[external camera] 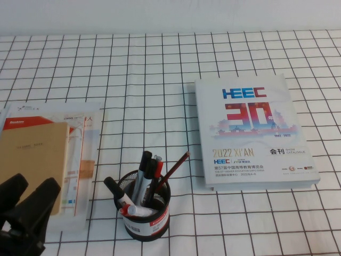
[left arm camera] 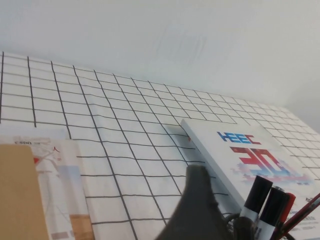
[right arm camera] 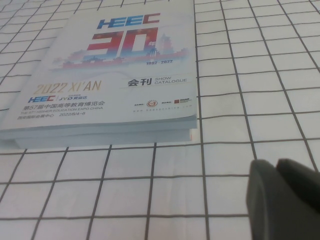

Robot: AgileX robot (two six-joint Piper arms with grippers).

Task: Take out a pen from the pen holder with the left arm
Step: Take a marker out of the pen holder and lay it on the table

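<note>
Zero pens [external camera: 144, 166] out yet; your left gripper [external camera: 33, 185] hangs open nr pen holder [external camera: 150, 224], grasp & lift still to do. Right gripper [right arm camera: 279, 172] parked by catalogue [right arm camera: 115, 75], state unclear.

Looking like an office-type desk, prob. a staged test bench. A black mesh pen holder [external camera: 161, 205] is standing at the front, holding markers [external camera: 144, 170] & a pencil [external camera: 176, 168]. Right of the holder & further back, a white HEEC catalogue [external camera: 250, 128] is lying flat, its cover reading "2022 XI'AN" & "Show Catalogue". Left of the holder, a brown notebook [external camera: 34, 160] is resting on a clear plastic sleeve [external camera: 88, 154] w/ printed papers. A white grid cloth [external camera: 160, 80] is covering the surface under the holder; far behind the holder, a plain white wall [external camera: 160, 16] is closing off the bkgd.
</note>
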